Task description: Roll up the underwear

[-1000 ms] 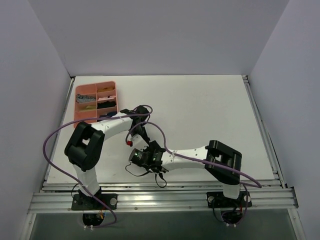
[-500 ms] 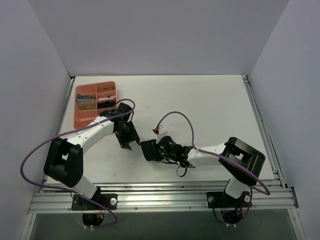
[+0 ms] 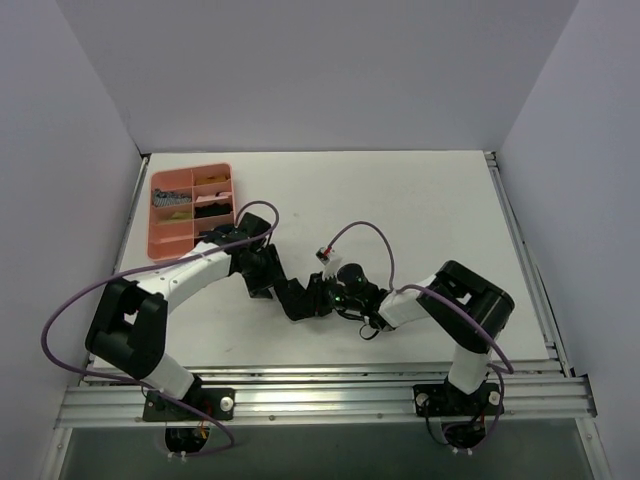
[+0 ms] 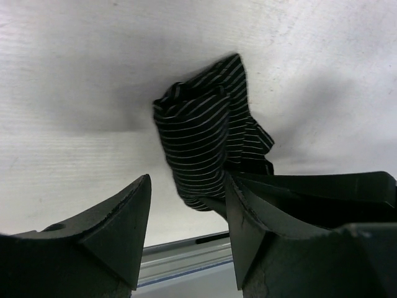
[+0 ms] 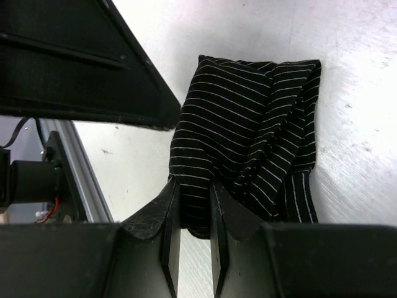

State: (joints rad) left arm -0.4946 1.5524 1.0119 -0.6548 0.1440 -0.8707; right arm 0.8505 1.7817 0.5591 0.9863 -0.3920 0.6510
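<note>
Near edge: a ridged aluminium rail point(image 3: 330, 395) borders the white surface point(image 3: 430, 200). Little room is left between it and the work, so motion is best directed away from it.
Right gripper: the black right gripper point(image 5: 191, 214) is seen with its jaws almost together, clamped on the lower fold of the garment.
Underwear: the small black soft fabric underwear with fine white stripes point(image 5: 248, 130) is bunched on the surface between the two grippers, near the front middle. No coloured band can be made out.
Handling: it is judged light, limp and easily dragged. A hold at a folded edge, through all layers, is advised, since a single layer would likely pull loose.
Left gripper: the black left gripper point(image 4: 186, 205) is held with its jaws wide apart, with the bundle's end between them. Contact cannot be told.
Open room: bare surface is seen to the right and beyond. The pink divided plastic tray point(image 3: 151, 215) stands well apart at the far left.
</note>
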